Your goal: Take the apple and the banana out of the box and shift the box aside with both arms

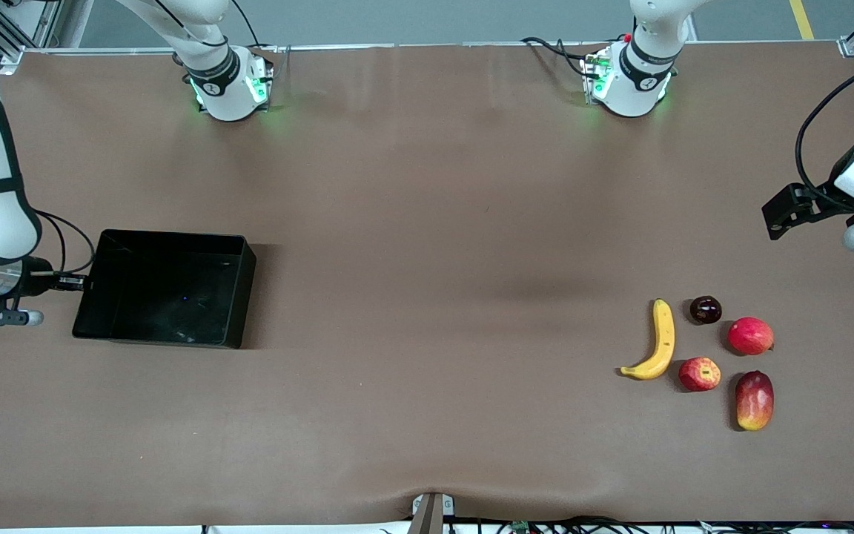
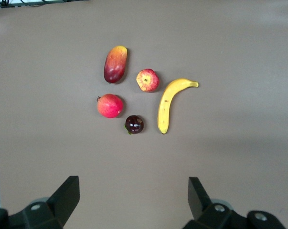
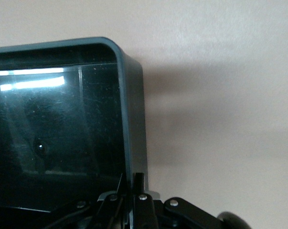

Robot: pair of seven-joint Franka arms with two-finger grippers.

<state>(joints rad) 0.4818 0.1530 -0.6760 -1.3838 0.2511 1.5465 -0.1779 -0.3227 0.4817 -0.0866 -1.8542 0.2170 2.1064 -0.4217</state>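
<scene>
Banana (image 1: 660,343) lengthwise toward camera, curved tip nearest

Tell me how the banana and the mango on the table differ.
The banana is long, curved and plain yellow; the mango is a short oblong, red fading to yellow. The banana lies beside the apple, toward the right arm's end; the mango lies nearer the front camera. Both rest untouched on the brown table.

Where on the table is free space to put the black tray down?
The wide bare table between the black tray and the banana is free. It is crowded at the left arm's end: banana, apple, plum, mango lie close together.
</scene>
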